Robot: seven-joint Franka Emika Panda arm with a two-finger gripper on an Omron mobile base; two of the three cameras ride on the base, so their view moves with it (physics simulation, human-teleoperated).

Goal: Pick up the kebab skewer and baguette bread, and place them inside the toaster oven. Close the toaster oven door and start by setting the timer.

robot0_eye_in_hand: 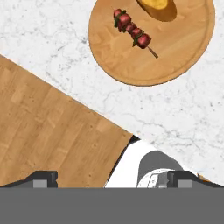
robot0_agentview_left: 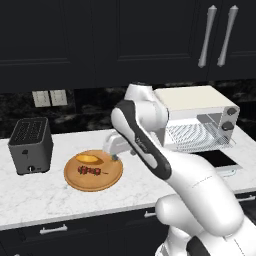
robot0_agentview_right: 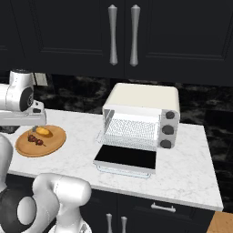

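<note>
- Hand view is showing the skewer [robot0_eye_in_hand: 132,31] lying on a round wooden plate [robot0_eye_in_hand: 183,57], its meat chunks in a row and a bare stick tip poking out at one end, with the bread [robot0_eye_in_hand: 158,6] sitting just beside it on the same plate.
- Left base view is showing the plate resting on the marble tabletop [robot0_agentview_left: 45,192] between a dark toaster [robot0_agentview_left: 31,145] and the toaster oven [robot0_agentview_left: 197,117], with the white arm reaching over near the plate's edge.
- Right base view is showing the oven door [robot0_agentview_right: 126,158] lying folded down flat, the wire rack [robot0_agentview_right: 132,129] inside standing bare and ready for both foods.
- Tool [robot0_eye_in_hand: 112,180] is standing wide and holding nothing, its two dark tips showing at the bottom of the hand view, well apart from the plate.
- Skewer is looking light, thin and stiff; a pinch across the meat chunks near the middle is likely offering the surest hold, since the bare stick is narrow and could slip or roll.
- Bread is looking light with a firm crust; gripping across its short width should be keeping it from tipping.
</note>
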